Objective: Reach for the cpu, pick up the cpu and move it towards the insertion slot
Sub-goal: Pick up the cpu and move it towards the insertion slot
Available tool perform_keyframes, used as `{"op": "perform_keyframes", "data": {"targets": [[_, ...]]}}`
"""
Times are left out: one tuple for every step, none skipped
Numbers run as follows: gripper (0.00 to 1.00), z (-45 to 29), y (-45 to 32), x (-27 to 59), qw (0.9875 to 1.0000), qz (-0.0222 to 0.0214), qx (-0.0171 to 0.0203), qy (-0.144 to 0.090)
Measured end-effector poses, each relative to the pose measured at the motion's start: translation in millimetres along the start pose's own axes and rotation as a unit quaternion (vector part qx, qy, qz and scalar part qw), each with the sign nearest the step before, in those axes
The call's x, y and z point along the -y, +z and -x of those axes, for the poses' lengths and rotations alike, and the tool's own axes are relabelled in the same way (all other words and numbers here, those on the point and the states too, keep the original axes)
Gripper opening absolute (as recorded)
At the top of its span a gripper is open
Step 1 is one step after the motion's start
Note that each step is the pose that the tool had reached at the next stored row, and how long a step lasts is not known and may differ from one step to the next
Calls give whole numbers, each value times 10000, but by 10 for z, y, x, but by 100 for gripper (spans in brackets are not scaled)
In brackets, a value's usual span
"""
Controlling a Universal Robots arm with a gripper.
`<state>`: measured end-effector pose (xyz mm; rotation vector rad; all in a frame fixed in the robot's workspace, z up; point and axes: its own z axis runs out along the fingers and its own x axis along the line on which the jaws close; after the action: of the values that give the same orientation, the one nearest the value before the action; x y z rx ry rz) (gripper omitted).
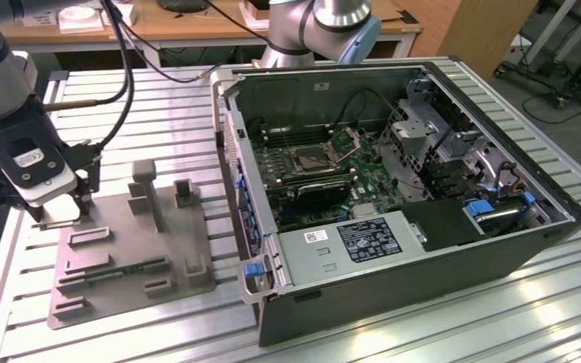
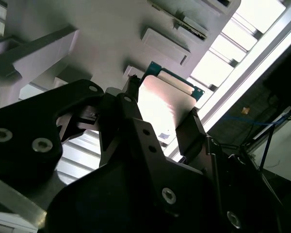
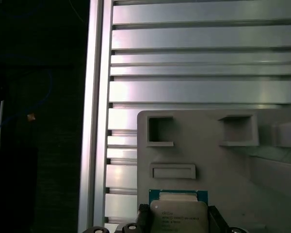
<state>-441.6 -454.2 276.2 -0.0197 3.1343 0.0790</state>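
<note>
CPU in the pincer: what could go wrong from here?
1. The pincer grips the cpu by two thin edges; it could slip or tilt.
2. Upright posts on the grey tray stand close by and could catch it.
3. The insertion slot lies inside the case beside its raised flap; clearance looks tight.

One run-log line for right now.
gripper: shut on small square silvery cpu | place: at grey plastic tray | square metal-framed insertion slot: far

Robotics lab or workshop: slotted aluminium bench point(image 1: 492, 318), opened computer case point(image 1: 392, 189) on it, cabled wooden desk point(image 1: 169, 29) at far side.
</note>
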Motion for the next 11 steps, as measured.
{"op": "perform_keyframes", "data": {"targets": [[55, 0, -13, -1, 10000, 0, 0, 0], [55, 0, -28, -1, 10000, 0, 0, 0], [55, 0, -44, -2, 10000, 0, 0, 0], [55, 0, -60, -3, 10000, 0, 0, 0], [55, 0, -77, -4, 10000, 0, 0, 0], [55, 0, -94, -5, 10000, 0, 0, 0], [55, 1, -112, -6, 10000, 0, 0, 0], [55, 1, -132, -7, 10000, 0, 0, 0], [55, 1, -150, -8, 10000, 0, 0, 0], [55, 1, -163, -8, 10000, 0, 0, 0], [55, 1, -168, -8, 10000, 0, 0, 0]]}}
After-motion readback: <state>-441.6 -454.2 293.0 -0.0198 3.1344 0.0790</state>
